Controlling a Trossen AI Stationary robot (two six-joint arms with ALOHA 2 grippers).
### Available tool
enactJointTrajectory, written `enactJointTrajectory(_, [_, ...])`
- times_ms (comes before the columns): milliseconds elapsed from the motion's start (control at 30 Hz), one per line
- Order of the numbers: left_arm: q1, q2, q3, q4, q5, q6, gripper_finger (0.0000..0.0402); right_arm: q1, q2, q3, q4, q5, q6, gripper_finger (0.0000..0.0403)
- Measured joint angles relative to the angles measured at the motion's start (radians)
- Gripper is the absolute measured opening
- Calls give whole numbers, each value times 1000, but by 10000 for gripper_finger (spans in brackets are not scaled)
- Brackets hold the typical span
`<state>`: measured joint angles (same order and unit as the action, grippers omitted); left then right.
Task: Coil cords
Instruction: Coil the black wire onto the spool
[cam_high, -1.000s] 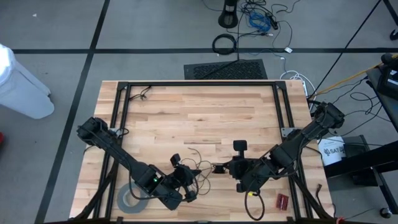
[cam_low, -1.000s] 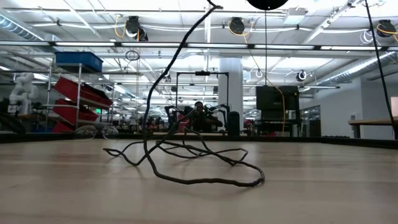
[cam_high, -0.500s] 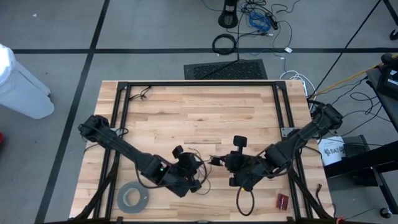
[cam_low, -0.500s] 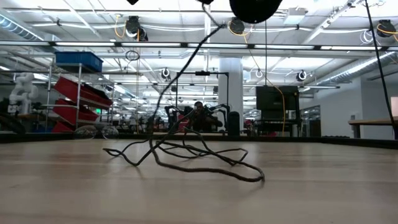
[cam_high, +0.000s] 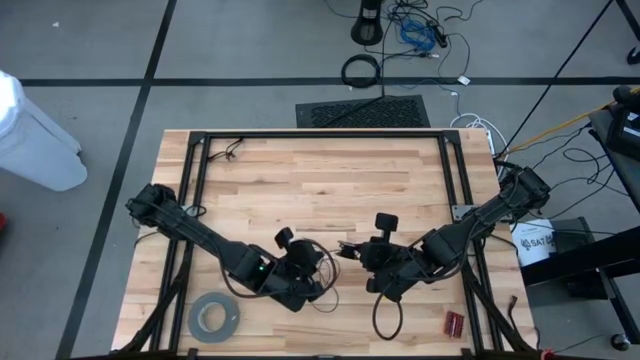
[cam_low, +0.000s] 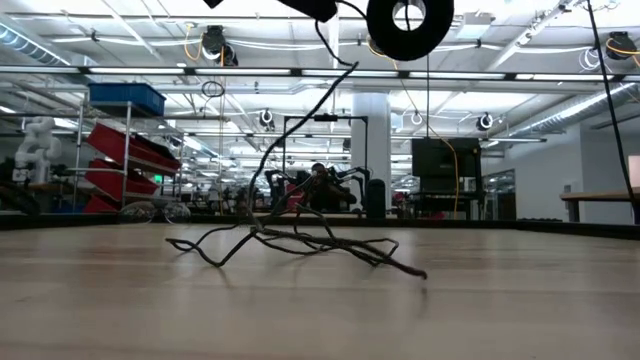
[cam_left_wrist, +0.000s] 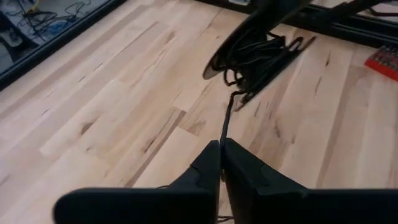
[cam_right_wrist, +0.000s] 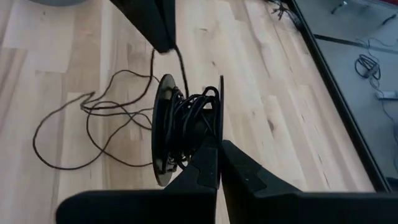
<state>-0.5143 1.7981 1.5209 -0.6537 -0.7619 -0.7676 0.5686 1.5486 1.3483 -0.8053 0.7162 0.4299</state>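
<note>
The cord is a thin dark wire, partly wound on a small black spool (cam_right_wrist: 185, 127) between two round discs. The spool hangs above the table, in the low view (cam_low: 409, 25) near the top. My right gripper (cam_right_wrist: 217, 149) is shut on it. From the spool a strand runs to my left gripper (cam_left_wrist: 221, 146), which is shut on it close by, left of the spool in the high view (cam_high: 322, 268). The remaining wire lies as a loose tangle (cam_low: 290, 238) on the wooden table below the two grippers. My left gripper pinches one strand of the wire (cam_left_wrist: 225, 127) between its two fingertips. The strand runs on from the tips to the spool and is lifted clear there. My right gripper holds the spool at the rim of one disc (cam_right_wrist: 219, 134), pinched between its fingertips. The fingers slant down from the table's right side. The spool is lifted clear, its discs on edge.
A grey tape roll (cam_high: 213, 318) lies near the front edge at the left. A small red object (cam_high: 455, 322) lies at the front right. A black frame (cam_high: 320, 135) runs round the table. The far half of the table top (cam_high: 320, 185) is bare wood.
My left gripper has moved toward the table's far side, closer to the spool, still holding the strand. The spool has come lower and turned in my right gripper. The near loop of wire on the table has been drawn in toward the tangle.
</note>
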Motion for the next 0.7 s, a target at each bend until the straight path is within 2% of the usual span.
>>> enactJointTrajectory(267, [-17,0,0,-17,-23,-31,146,0,-1,0,-9,-11,7,0])
enactJointTrajectory(367, [-40,0,0,-17,-28,-36,179,0,-1,0,-9,-16,6,0])
enactJointTrajectory(567, [-98,56,2,47,-21,-106,208,1,-23,0,-8,-37,16,0])
enactJointTrajectory(700, [-152,158,-1,180,-79,-76,210,10,-56,0,-11,-39,28,0])
